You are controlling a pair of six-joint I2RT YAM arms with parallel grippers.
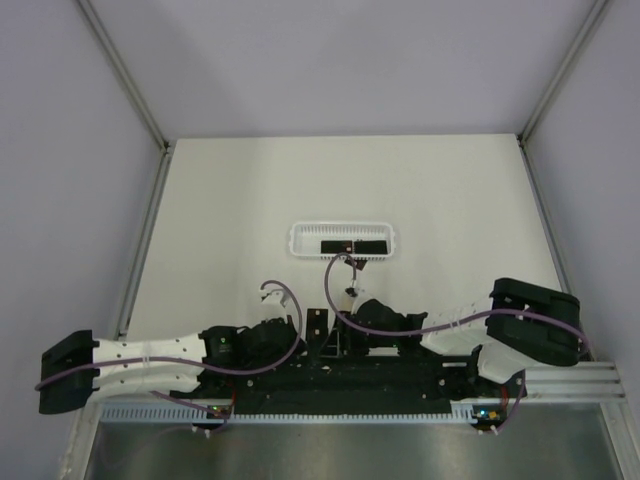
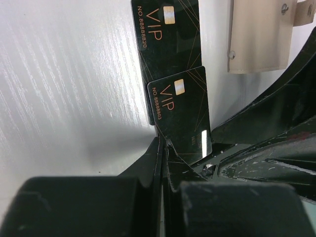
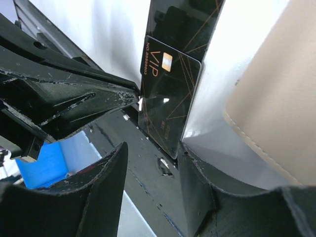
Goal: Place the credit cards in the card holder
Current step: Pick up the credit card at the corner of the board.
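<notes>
The left hand is clenched empty, its tips pressing on a credit card. Its two black fingers are pressed together to a thin slit, and the card lies flat under their tips. The card is a thin, flat, glossy black rectangle with rounded corners, fine gold lines, a small gold chip and the word VIP.

A second card of the same kind shows behind it and is partly covered by it. Whether the two cards touch I cannot tell.

The right hand is released. Its fingers stand apart with a wide gap, and the pressed card's lower corner comes just beside the inner face of one finger.

The card holder is just beside the cards on their right. It is beige and smooth like leather, with a rounded, stitched edge. A narrow strip of white tabletop shows between it and the cards. The tabletop has a faint wood grain and lies bare to the left of the cards.

In the top view, a long white perforated basket lies further out from the hands and holds more black cards.
</notes>
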